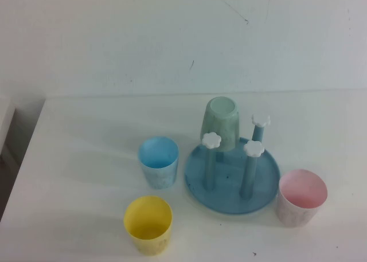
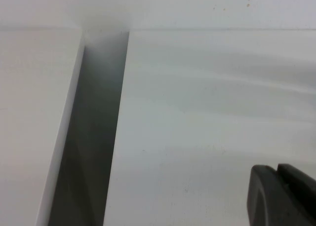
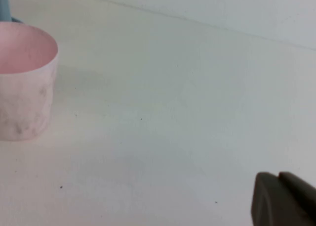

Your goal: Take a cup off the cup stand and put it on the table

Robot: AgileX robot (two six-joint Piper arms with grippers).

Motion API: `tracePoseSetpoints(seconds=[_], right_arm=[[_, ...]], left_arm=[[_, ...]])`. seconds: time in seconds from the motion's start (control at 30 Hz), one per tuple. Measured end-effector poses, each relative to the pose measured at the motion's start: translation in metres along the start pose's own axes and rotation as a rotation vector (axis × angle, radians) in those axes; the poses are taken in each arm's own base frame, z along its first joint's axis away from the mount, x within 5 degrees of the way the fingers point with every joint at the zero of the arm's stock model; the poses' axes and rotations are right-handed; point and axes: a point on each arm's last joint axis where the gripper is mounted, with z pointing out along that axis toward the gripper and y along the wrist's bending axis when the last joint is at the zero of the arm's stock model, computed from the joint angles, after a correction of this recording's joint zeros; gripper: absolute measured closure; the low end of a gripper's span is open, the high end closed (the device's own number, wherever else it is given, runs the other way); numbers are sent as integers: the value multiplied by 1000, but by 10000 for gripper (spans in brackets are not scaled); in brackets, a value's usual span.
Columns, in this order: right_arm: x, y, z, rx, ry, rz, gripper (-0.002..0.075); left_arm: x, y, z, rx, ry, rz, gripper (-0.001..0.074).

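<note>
High view: a mint-green cup (image 1: 221,123) sits upside down over the far-left peg of a blue cup stand (image 1: 232,173) on a white counter (image 1: 86,159).

Three other pegs stand bare, each topped by a white flower cap (image 1: 211,140). A light blue cup (image 1: 158,161) stands upright just left of the stand, a yellow cup (image 1: 148,223) nearer the camera and apart from it, and a pink cup (image 1: 301,196) close against the stand's right rim. Neither arm appears over the counter from above. The left claw (image 2: 284,196) shows only as a dark corner near the counter's left edge and a gap; the right claw (image 3: 284,199) likewise, well above bare counter beside the pink cup. Both claws are shut and empty.
</note>
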Motion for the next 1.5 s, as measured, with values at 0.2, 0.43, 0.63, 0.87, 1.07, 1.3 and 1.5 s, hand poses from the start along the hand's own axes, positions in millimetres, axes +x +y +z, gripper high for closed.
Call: tracePoseSetpoints(seconds=[0.2, 0.43, 0.63, 0.87, 1.07, 1.3, 1.5], right_arm=[[0, 0, 0, 0, 0, 1, 729], [0, 0, 0, 0, 0, 1, 729], [0, 0, 0, 0, 0, 1, 729], [0, 0, 0, 0, 0, 1, 729], [0, 0, 0, 0, 0, 1, 729], [0, 0, 0, 0, 0, 1, 729], [-7, -2, 0, 21, -84, -1, 729]], left_arm=[[0, 0, 0, 0, 0, 0, 738], [0, 0, 0, 0, 0, 4, 738], [0, 0, 0, 0, 0, 6, 738], [0, 0, 0, 0, 0, 6, 738], [0, 0, 0, 0, 0, 6, 737], [0, 0, 0, 0, 0, 6, 737], [-4, 0, 0, 2, -51, 5, 737]])
